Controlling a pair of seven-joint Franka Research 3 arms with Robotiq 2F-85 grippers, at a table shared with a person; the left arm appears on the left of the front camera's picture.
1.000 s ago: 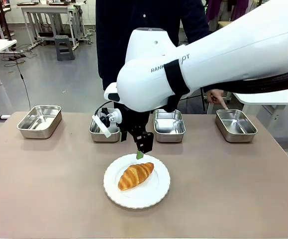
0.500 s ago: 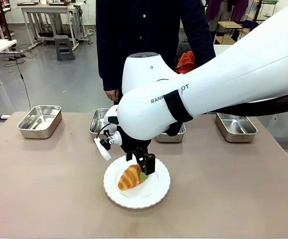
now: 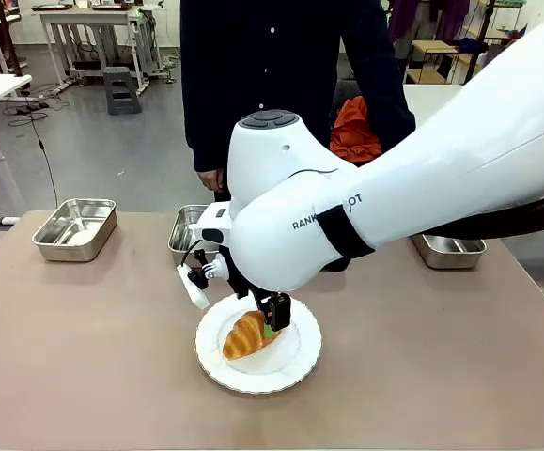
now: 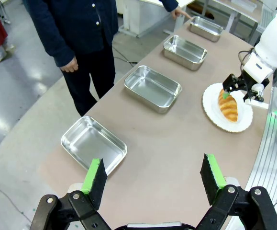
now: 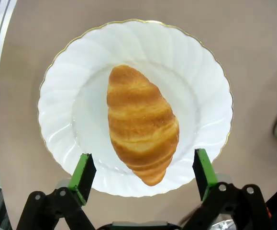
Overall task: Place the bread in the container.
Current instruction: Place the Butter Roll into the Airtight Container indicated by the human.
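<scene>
Right tool (image 5: pixel 142 165) wide open either side of bread (image 5: pixel 140 124), on plate (image 5: pixel 200 86) near desk's (image 3: pixel 84 357) front edge. Risk: crushed crust from hard squeeze, or swivel and drop from pinch near tapered end, short of container (image 3: pixel 448 246) at far edge.

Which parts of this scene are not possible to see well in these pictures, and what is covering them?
Front view: the right arm covers the third steel tray from the left, and parts of the second tray and fourth tray.
Front view: the same arm hides the upper part of the right pincer beside the croissant.
Right wrist view: looking straight down, whether the pads touch the white plate is unclear.
</scene>
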